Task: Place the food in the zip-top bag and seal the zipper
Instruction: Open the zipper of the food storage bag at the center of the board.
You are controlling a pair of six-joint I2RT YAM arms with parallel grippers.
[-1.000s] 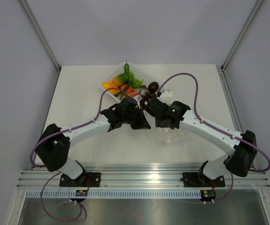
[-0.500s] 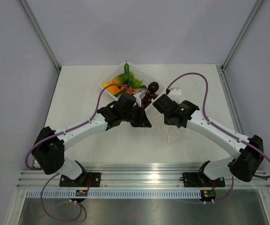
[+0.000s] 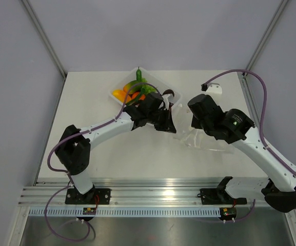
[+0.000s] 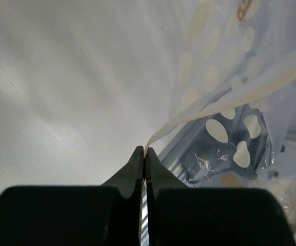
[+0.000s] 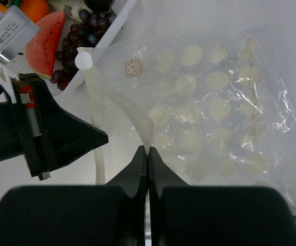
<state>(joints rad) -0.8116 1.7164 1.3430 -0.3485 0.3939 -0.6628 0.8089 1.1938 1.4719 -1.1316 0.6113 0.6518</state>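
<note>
Right of the tray [image 5: 114,25], the zip-top bag [image 5: 214,118] is held up off the desk, food [image 5: 47,43] not yet inside. Left jaws and right jaws are both clamping shut on its zipper [image 5: 140,128]. Film is looking light, slippery; stiffer strip is offering best hold.

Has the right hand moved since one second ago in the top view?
Yes. The right hand has moved right, away from the white tray, pinching the clear bag.

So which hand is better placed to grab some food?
Likely the left hand: both pinch the bag, but it sits beside the food tray; the right hand is farther off.
</note>
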